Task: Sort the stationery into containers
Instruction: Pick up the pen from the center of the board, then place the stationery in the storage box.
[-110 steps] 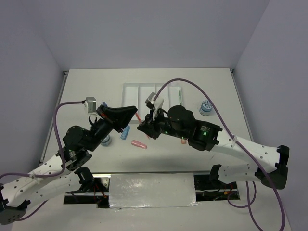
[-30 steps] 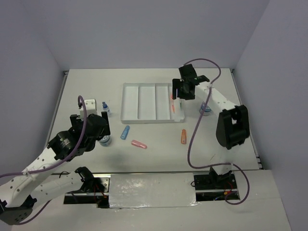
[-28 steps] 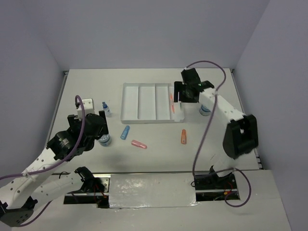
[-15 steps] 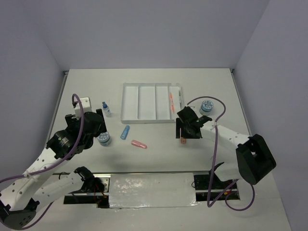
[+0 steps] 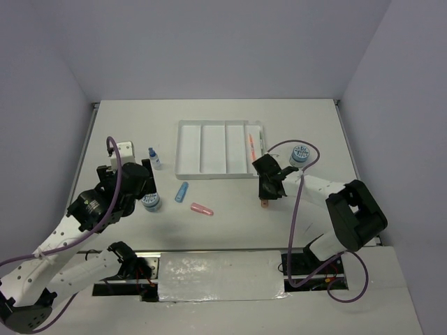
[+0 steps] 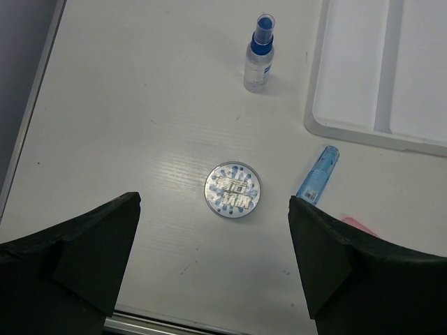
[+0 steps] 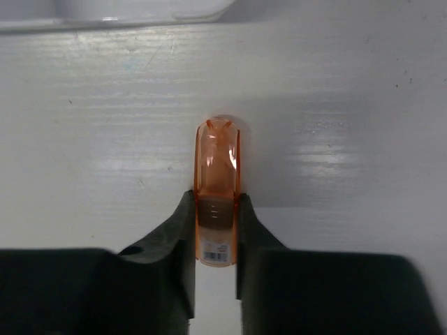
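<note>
- Right fingers (image 7: pixel 174 237) of mine pinch the orange stick (image 7: pixel 216 174), which lies on the tabletop (image 7: pixel 335 105) right of centre, just before the white tray (image 5: pixel 187 150).
- My left fingers (image 6: pixel 84 244) gape wide above a patterned disc (image 6: pixel 233 190) near the tabletop's left edge.

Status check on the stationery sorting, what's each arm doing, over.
Left gripper open above the patterned disc. Right gripper shut on the orange stick, just outside the white tray. Nothing between stick and tray.

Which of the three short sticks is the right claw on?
The orange stick, pinched by the right claw. The blue stick and pink stick lie loose on the table, untouched.
</note>
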`<control>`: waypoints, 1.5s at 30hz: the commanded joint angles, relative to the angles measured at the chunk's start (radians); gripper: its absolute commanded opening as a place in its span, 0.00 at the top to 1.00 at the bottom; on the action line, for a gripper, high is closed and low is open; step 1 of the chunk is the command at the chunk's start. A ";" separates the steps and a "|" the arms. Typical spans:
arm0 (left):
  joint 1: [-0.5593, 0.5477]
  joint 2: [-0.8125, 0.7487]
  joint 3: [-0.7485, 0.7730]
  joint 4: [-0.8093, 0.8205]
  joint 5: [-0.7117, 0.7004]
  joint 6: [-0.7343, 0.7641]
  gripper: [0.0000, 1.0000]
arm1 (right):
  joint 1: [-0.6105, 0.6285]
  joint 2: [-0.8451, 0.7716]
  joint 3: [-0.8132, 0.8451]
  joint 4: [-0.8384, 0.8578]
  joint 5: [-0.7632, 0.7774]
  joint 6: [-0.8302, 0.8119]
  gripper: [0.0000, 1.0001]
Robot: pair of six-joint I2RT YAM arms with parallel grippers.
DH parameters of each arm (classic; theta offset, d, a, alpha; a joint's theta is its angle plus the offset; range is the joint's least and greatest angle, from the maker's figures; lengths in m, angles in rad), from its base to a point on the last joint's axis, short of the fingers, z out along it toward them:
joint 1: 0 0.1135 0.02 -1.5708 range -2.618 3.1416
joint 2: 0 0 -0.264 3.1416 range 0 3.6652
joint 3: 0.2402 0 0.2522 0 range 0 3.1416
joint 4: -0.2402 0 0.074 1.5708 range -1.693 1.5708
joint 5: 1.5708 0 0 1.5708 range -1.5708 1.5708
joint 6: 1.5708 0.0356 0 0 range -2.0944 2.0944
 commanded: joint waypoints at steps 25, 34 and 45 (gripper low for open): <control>0.006 -0.006 -0.012 0.056 0.034 0.050 0.01 | -0.028 0.510 1.012 -0.188 0.004 -0.236 0.84; 0.006 -0.002 -0.013 0.066 0.051 0.062 0.01 | -0.036 0.564 1.142 -0.256 0.001 -0.241 0.32; 0.023 -0.023 0.014 -0.029 -0.089 -0.059 0.01 | 0.209 0.227 0.613 0.092 -0.284 -0.420 0.01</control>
